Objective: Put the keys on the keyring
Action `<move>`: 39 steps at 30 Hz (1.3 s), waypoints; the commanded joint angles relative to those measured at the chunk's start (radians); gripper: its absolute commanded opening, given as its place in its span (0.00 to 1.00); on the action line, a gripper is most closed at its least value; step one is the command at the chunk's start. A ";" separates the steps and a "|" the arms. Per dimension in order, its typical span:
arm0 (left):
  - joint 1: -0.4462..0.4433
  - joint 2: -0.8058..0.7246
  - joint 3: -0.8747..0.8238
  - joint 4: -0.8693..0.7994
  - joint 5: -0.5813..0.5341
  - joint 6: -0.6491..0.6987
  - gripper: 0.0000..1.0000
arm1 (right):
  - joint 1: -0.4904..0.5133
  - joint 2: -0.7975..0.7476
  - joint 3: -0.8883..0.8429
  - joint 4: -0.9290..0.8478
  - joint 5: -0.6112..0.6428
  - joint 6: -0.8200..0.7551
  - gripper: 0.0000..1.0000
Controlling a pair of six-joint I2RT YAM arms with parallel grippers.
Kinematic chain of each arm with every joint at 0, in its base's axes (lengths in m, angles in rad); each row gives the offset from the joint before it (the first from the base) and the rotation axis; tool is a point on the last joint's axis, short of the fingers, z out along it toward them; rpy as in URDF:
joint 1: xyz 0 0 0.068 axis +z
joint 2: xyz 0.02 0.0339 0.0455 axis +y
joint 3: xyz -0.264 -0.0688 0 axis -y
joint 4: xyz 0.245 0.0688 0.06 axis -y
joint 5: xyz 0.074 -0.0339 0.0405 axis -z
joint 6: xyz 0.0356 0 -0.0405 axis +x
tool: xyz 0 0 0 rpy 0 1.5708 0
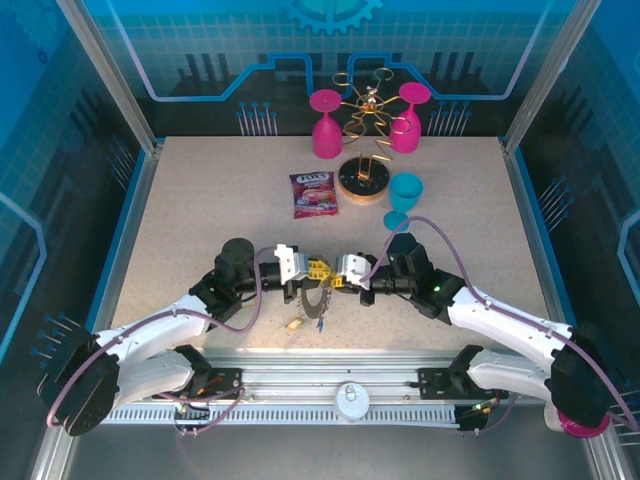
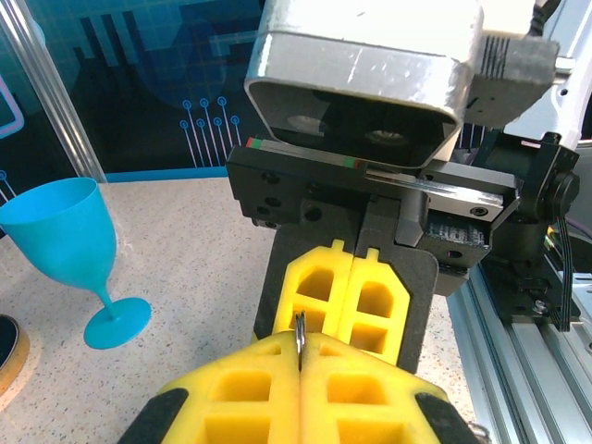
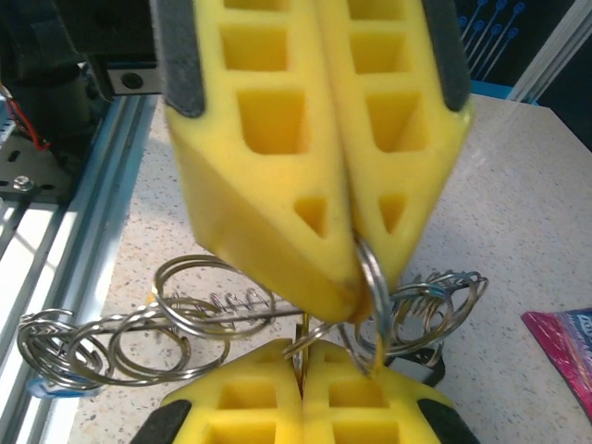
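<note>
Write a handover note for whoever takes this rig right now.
Left tool: shut on the thin edge of the keyring.
Right tool: shut, tip to tip with the left one, on a thin metal piece; loop or key, cannot tell.
What looks like one loose key lies on the table beside the ring.
Done: ring gripped between both tools.
Left: thread the loose key. How many keys are already on the ring is unclear.
</note>
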 commanded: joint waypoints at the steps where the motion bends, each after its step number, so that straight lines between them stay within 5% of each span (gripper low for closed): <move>1: 0.003 0.001 0.017 0.071 0.013 -0.007 0.00 | 0.020 -0.005 0.021 -0.007 0.050 -0.023 0.00; 38: 0.002 0.010 0.020 -0.103 -0.128 0.111 0.00 | -0.024 -0.134 0.005 0.003 0.146 0.012 0.00; 39: 0.001 0.012 0.018 -0.099 -0.132 0.106 0.07 | -0.024 -0.132 0.006 0.003 0.149 0.011 0.00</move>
